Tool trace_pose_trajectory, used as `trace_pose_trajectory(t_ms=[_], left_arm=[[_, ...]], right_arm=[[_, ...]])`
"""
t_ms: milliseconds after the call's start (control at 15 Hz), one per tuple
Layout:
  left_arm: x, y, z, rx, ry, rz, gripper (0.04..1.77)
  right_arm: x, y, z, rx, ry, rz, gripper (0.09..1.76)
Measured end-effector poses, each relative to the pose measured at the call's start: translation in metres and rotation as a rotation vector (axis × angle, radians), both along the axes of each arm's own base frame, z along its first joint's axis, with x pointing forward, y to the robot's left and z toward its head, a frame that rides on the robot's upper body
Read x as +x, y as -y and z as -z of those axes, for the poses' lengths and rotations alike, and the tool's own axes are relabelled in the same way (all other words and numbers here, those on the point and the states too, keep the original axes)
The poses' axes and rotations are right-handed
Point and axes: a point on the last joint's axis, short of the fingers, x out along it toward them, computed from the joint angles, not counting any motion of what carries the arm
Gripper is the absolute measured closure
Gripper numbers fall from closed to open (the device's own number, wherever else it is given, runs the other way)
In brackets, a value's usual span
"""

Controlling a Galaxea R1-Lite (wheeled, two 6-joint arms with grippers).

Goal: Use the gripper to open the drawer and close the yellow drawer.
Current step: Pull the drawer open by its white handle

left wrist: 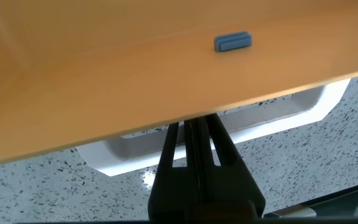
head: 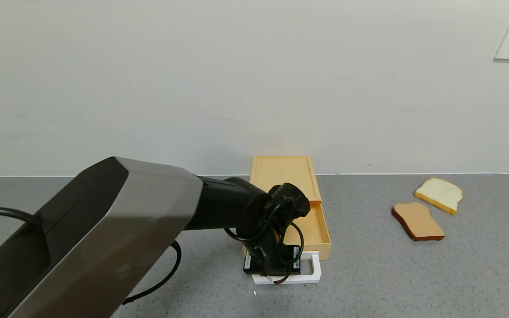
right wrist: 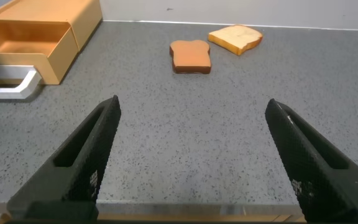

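While the drawer stands pulled out from its yellow box against the wall, the left gripper hooks its white handle from inside, fingers nearly together. Light, stiff plastic; the handle's crossbar is where they hook. The right gripper, well away from the drawer, gapes wide.

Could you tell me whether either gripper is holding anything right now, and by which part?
The left gripper is shut on nothing, hooked behind the drawer's white handle; the right gripper holds nothing.
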Motion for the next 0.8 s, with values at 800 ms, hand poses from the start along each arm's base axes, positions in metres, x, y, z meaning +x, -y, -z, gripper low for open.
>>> trace_pose_trajectory(t_ms=[800], left_arm=[[-0.025,0.000,-0.004,0.029,-0.023,-0.014,1.70]], right_arm=[[0.000,0.000,0.000,0.000,0.000,0.000,0.14]])
